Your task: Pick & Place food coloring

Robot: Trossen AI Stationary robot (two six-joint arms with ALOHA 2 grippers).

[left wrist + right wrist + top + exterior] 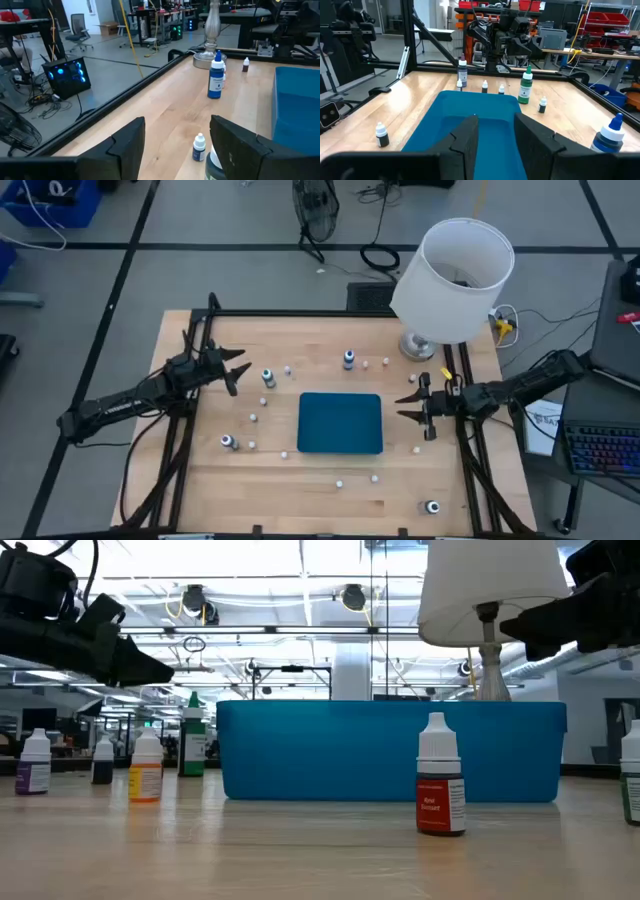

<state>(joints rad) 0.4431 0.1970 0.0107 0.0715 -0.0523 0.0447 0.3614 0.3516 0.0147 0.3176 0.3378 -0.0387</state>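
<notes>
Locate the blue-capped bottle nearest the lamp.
In the high view the blue-capped bottle stands beyond the teal tray's far edge, left of the lamp base.

Tiny food coloring bottles, upright, scattered across table around tray

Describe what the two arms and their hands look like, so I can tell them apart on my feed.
Both are alike: black, slim, jointed arms. Each ends in a matte black hand with two flat pointed fingers, the left hand and the right hand. The right arm carries a small yellow patch near its wrist. No other markings are visible.
</notes>
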